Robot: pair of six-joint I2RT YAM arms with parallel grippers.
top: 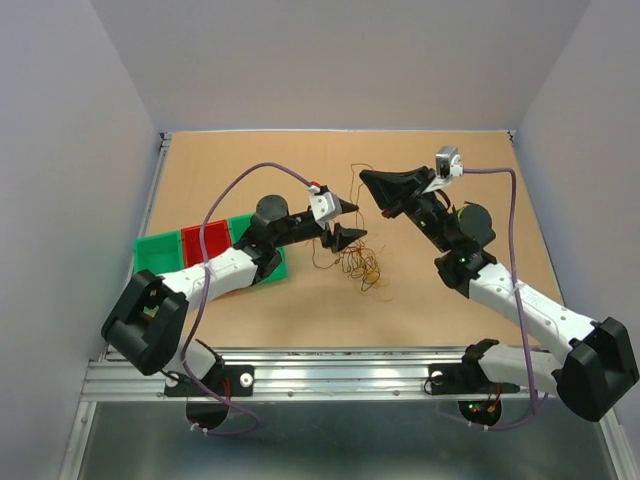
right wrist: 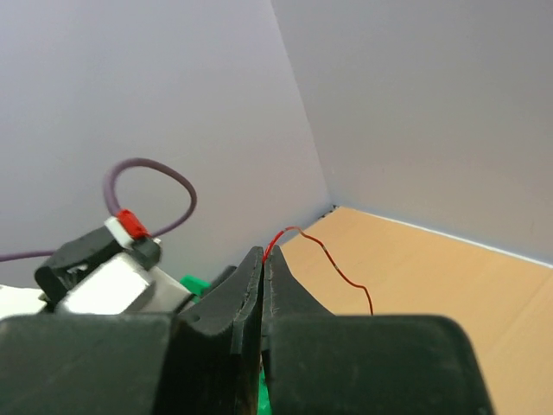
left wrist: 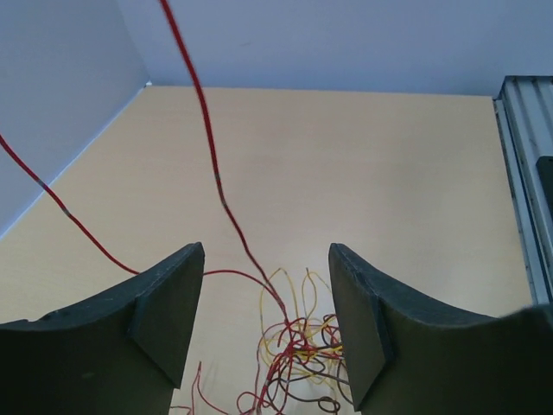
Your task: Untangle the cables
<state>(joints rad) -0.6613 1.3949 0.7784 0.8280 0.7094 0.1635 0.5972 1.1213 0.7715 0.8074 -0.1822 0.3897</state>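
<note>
A red tab [top: 316, 186] is being shown on the wrist block of the left arm, too small for any writing to be read.

The cables [top: 362, 265] are being seen as a small loose tangle of red, yellow and dark strands lying on the brown surface [top: 250, 170], to the right of the row of green and red trays [top: 160, 243] and well apart from them.

The left claw [top: 358, 221] is being held between the trays and the tangle, above the tangle's far-left edge, with its fingers [left wrist: 173, 303] standing apart. In the left wrist view the tangle [left wrist: 294, 359] is being framed in the gap between those fingers, slightly beyond them, and nothing is being gripped.

The right claw [top: 368, 180] is being held farther from the trays, beyond the tangle and raised above the surface. Its fingers are being pressed together on a red strand [right wrist: 333, 259], which is being pinched at the very tips [right wrist: 264, 255]. In the left wrist view that strand [left wrist: 203, 112] is being drawn up from the tangle in a long slanted line, passing between the left claw's fingers without touching either. A second red length [left wrist: 60, 207] is being shown curving away on the trays' side.
</note>
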